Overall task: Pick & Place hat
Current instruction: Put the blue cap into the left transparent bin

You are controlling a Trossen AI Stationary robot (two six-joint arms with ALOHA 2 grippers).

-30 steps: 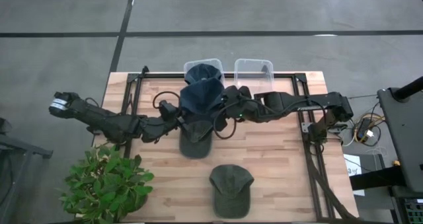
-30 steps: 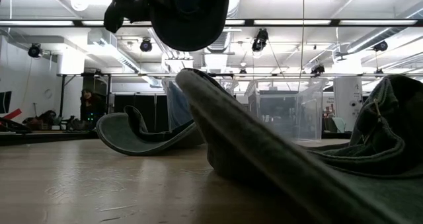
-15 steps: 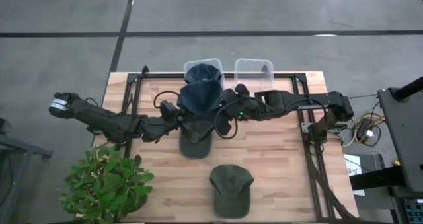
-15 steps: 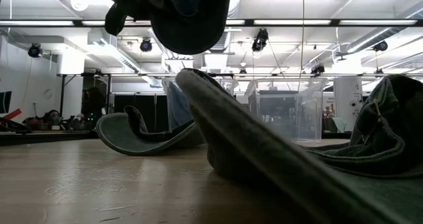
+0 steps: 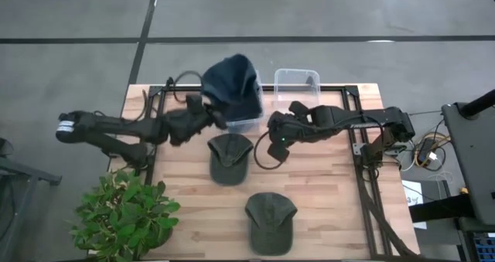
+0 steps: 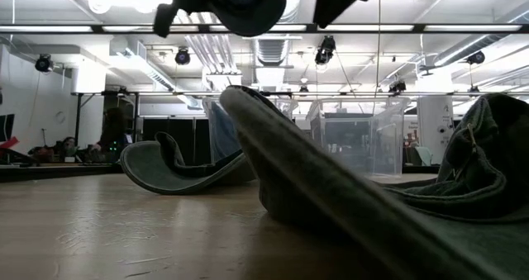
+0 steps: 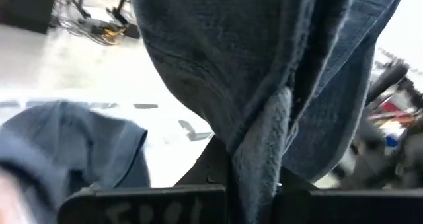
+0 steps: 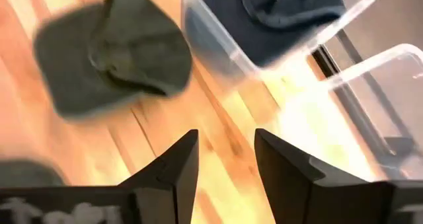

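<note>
Overhead and tabletop views share the green caps

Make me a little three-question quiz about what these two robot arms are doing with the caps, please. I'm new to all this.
1. True or false: the left gripper is shut on the blue cap, holding it above the left bin.
2. How many green caps lie on the wooden table? A) one B) two C) three
3. Fill in: the right gripper has its fingers ____ and holds nothing.

Key
1. True. The blue cap hangs from the shut left gripper over the bin that already holds blue cloth.
2. B. One green cap lies near the bins, another green cap near the front edge.
3. Open, or apart.
</note>
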